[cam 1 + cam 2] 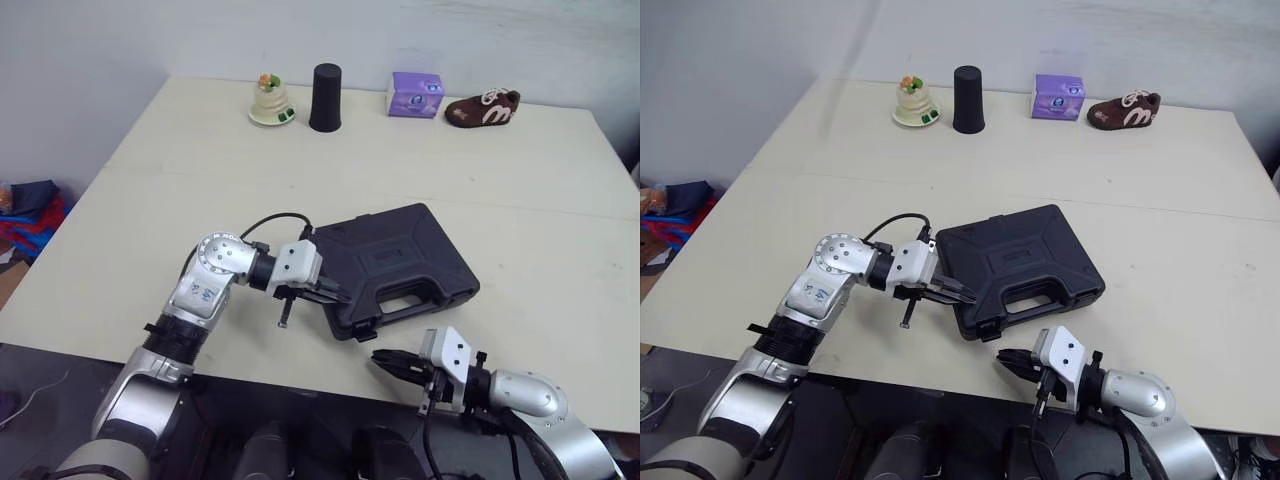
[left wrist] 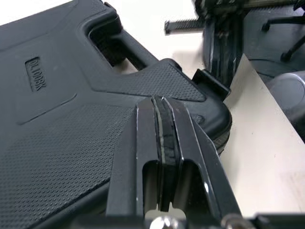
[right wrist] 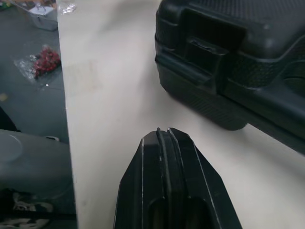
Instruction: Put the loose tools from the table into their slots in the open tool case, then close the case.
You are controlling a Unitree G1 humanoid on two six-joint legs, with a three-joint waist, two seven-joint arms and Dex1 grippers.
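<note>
The black tool case [image 1: 395, 262] lies shut on the cream table [image 1: 200, 190], its handle [image 1: 410, 297] facing the near edge. My left gripper [image 1: 338, 297] is shut, with its fingertips [image 2: 162, 109] resting on the lid's textured top [image 2: 57, 143] near the front left corner. My right gripper [image 1: 385, 361] is shut too and hovers over the table's near edge, a little in front of the case's front latch [image 3: 205, 52]. Nothing sits between either pair of fingers. I see no loose tools on the table.
Along the table's far edge stand a small cake figure [image 1: 270, 100], a black cup [image 1: 325, 97], a purple box [image 1: 415, 95] and a brown shoe [image 1: 483, 108]. Beyond the near edge is the floor, with a bag of red items [image 3: 40, 62].
</note>
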